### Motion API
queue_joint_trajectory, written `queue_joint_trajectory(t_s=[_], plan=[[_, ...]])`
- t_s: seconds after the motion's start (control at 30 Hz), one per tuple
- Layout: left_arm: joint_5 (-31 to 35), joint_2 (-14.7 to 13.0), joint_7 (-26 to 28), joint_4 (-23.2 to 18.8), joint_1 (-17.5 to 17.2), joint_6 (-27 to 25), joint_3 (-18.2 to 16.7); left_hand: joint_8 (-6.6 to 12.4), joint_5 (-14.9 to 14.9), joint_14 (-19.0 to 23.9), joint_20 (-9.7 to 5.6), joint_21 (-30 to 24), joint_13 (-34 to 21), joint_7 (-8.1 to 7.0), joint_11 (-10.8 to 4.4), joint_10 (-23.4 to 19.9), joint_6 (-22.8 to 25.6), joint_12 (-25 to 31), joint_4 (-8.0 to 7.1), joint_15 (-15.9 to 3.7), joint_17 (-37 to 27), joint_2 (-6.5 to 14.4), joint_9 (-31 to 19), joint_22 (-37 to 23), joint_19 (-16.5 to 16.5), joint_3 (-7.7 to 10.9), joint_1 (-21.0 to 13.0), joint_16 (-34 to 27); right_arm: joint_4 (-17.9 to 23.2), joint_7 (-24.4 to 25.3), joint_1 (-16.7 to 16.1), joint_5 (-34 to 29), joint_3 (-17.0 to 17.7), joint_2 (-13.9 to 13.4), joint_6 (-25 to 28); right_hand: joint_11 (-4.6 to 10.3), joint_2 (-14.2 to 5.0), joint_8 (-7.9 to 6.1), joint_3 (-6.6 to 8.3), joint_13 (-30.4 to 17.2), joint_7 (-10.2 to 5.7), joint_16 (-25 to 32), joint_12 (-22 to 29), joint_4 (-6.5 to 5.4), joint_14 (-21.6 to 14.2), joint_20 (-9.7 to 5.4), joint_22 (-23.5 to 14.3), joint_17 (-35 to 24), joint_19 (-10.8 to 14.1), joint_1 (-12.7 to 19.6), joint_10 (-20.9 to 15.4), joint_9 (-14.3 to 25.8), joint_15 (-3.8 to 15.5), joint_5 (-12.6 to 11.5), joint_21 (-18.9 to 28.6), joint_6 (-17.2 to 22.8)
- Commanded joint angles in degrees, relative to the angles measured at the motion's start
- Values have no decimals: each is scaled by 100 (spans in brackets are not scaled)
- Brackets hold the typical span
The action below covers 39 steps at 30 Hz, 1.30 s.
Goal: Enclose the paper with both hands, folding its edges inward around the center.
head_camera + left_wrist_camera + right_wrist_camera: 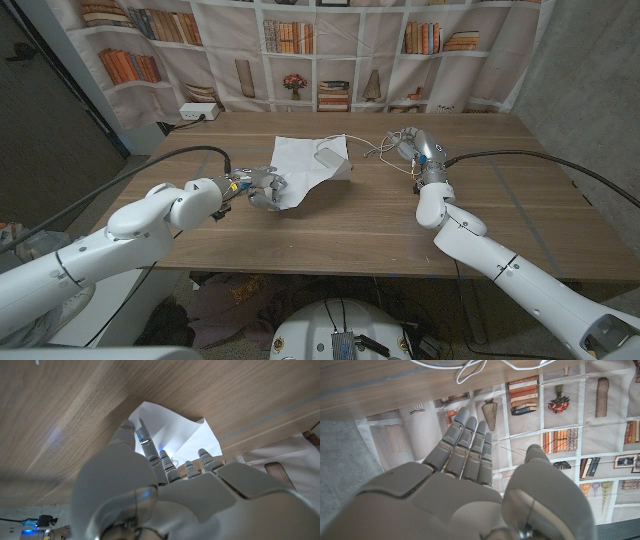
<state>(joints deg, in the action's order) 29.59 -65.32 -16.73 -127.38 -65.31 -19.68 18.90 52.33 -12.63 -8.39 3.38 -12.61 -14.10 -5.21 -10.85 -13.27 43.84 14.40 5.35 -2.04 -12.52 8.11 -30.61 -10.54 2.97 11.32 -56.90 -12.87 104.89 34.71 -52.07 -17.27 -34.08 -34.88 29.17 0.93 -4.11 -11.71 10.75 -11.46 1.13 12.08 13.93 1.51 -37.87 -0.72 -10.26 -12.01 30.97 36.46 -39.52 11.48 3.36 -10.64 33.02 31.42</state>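
Note:
A white sheet of paper (298, 168) lies crumpled on the wooden table (330, 225), a little left of the middle, with its right side folded up. My left hand (262, 187) is at the paper's near-left corner, fingers reaching onto its edge. In the left wrist view the fingers (170, 467) spread toward the paper (177, 430) and grip nothing that I can see. My right hand (421, 148) stands to the right of the paper, clear of it. Its fingers (467, 447) are stretched out, the thumb is apart and it holds nothing.
A small white block (331, 157) sits on the paper, with a thin white cable (372, 150) looping from it toward my right hand; the cable (470, 369) lies just past the fingertips. A power strip (197, 112) lies at the back left. A bookshelf backdrop (330, 50) hangs behind.

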Motion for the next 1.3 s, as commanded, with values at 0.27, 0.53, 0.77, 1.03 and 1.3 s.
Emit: queue_joint_trajectory(t_s=[0.27, 0.53, 0.77, 1.03, 1.3], plan=[[-929, -206, 724, -66, 16, -264, -121, -29, -60, 39, 23, -34, -14, -6, 13, -24, 30, -23, -33, -65, 5, 17, 63, -32, -57, 32, 6, -13, -21, -14, 34, 59, -10, 23, -10, -10, -33, 5, 29, -5, 5, -11, -34, 30, 34, -8, -33, 3, 66, -9, 1, 15, 139, -1, -26, 28], [-957, -271, 1009, -43, 92, -337, -60, -37, -69, 43, 23, -39, -16, -6, 19, -31, -3, -34, -39, -66, 6, 22, 91, -35, -77, 34, 8, -9, -13, 17, 40, 77, 35, 10, -14, -2, -37, 5, 29, -5, 3, -12, -35, 33, 35, -8, -34, 3, 68, -12, 1, 15, 139, -1, -34, 27], [-901, -216, 1375, -17, 120, -427, -36, -32, -77, 49, 10, -46, -16, -53, 17, -33, -57, -44, -45, -65, 6, 29, 81, -38, -99, 36, 8, -6, 5, 19, 39, 86, 69, -33, -29, -4, -41, 7, 29, -5, 9, -11, -36, 35, 34, -8, -34, 5, 70, -15, 1, 15, 143, 0, -41, 22], [-743, -144, 1570, -26, 223, -681, 83, -67, -118, 24, -29, -47, -31, -180, 66, 83, -787, -120, -165, -71, -14, 168, -160, -52, -102, 63, 76, 9, 4, -12, 46, 110, 78, -45, -24, -8, -42, 6, 27, -5, -4, -10, -36, 38, 32, -9, -35, 6, 75, -19, -1, 15, 142, 0, -48, 26], [-639, -152, 1707, 29, 280, -928, 128, -2, -132, -11, -66, -53, -40, -152, 40, 109, -873, -135, -223, -54, -22, 219, -258, -57, -110, 86, 102, 22, -2, -36, 39, 134, 77, -63, -62, -10, -46, 5, 27, -5, -16, -10, -36, 40, 33, -10, -35, 6, 76, -22, 0, 15, 139, 0, -55, 29]])
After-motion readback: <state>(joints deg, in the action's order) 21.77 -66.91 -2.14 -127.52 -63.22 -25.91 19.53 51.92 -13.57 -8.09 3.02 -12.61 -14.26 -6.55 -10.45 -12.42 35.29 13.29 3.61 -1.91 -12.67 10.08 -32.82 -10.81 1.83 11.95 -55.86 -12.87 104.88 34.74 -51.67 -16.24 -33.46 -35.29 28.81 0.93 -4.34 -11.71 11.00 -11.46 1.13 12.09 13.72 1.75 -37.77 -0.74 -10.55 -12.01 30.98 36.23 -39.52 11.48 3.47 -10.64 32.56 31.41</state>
